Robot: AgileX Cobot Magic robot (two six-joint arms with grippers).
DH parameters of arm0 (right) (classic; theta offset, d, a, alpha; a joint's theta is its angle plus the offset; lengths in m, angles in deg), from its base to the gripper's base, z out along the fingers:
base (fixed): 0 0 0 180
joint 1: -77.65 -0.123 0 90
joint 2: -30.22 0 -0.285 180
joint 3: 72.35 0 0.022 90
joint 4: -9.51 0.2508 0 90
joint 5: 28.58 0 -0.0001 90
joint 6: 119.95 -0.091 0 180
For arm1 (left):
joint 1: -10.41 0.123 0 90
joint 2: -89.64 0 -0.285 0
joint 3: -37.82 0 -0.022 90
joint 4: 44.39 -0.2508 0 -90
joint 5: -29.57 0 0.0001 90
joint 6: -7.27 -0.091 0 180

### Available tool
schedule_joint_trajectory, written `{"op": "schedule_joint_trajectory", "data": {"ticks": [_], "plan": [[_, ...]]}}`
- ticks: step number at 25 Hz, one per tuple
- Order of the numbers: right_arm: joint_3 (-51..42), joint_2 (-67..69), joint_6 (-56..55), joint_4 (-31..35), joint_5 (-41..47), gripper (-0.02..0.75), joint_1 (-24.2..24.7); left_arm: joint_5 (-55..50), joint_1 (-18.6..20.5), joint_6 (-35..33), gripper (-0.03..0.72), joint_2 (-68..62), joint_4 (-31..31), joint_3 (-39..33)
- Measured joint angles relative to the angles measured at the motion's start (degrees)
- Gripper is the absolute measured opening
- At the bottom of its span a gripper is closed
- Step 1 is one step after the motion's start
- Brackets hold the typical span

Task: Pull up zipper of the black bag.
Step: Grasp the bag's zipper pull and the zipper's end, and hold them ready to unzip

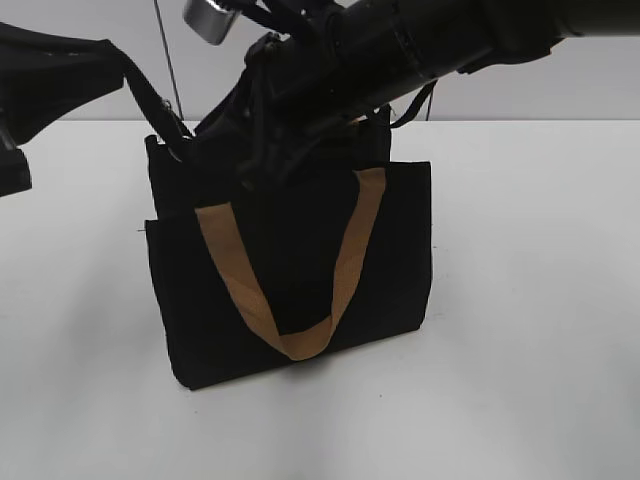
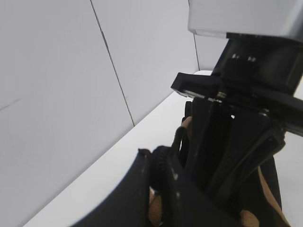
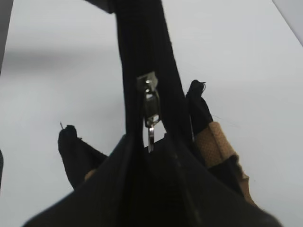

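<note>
Up close we see the silver pull of the zipper (image 3: 150,106) hanging on the bag's top seam, though whether the right gripper's jaws pinch it we cannot tell. Behind, the black bag (image 1: 290,270) stands upright on the white table (image 1: 530,330) (tan handle (image 1: 300,345) drooping in front), the left gripper (image 1: 178,140) at its top left corner, jaws unreadable.

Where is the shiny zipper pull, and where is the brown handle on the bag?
zipper pull (image 3: 150,106): right wrist view, on its silver metal body.
brown handle (image 1: 352,250): exterior view, on the right-hand strip of the strap.
</note>
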Motion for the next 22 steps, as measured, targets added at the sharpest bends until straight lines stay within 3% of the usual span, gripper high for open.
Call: {"op": "schedule_joint_trajectory", "data": {"ticks": [22], "plan": [[0.0, 1.0, 0.0, 2.2, -1.6, 0.172, 0.0, 0.0, 0.0, 0.1, 0.031, 0.0, 0.0, 0.0]]}}
